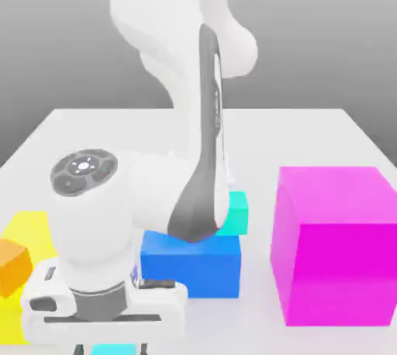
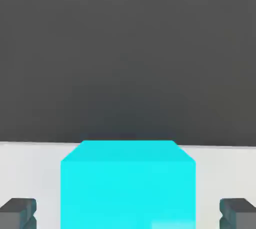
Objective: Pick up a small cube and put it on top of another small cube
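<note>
In the hand view the gripper (image 2: 128, 213) is standing with its two dark fingertips (image 2: 19, 212) spread to either side of the small cyan cube (image 2: 128, 188); a gap is showing between each fingertip and the cube's sides, so the jaws are sitting partly open around the cube and are not pressing on it. The cube is resting on the white table (image 2: 30, 173), between the fingers, its top face and one side face showing.

In the exterior view the white hand of the Panda arm (image 1: 194, 113) is hanging low at the near edge of the table (image 1: 310, 125), and a sliver of the cyan cube (image 1: 116, 350) is peeking out just below it. Behind the hand a blue block (image 1: 198, 264) is lying on the table, with a greener teal small cube (image 1: 235, 214) just behind it, partly hidden by the arm. Toward the exterior view's right a big magenta block (image 1: 337, 245) is standing well apart from the hand. At the exterior view's left a small orange cube (image 1: 14, 264) is sitting on top of a yellow block (image 1: 29, 229)
</note>
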You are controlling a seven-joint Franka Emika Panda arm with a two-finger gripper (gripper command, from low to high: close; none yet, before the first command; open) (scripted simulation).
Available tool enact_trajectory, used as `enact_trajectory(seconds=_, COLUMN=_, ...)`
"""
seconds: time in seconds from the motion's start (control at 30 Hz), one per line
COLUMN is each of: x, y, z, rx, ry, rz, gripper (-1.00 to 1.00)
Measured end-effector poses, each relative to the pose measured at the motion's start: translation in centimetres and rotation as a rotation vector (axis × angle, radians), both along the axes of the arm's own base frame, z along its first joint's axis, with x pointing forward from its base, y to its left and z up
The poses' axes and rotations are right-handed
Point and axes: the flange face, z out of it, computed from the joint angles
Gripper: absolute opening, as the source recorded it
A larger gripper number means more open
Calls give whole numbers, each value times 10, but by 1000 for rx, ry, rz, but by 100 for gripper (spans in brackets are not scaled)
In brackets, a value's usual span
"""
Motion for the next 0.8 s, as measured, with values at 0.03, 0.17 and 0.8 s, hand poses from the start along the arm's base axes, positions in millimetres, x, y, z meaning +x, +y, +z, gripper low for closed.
enact_trajectory(seconds=0.03, x=0, y=0, z=0, rx=0, ry=0, rz=0, gripper=-100)
enact_trajectory(seconds=0.17, x=0, y=0, z=-1, rx=0, ry=1, rz=0, gripper=-100)
enact_trajectory(seconds=0.8, x=-89, y=114, z=170, rx=85, ry=0, rz=260, gripper=-100)
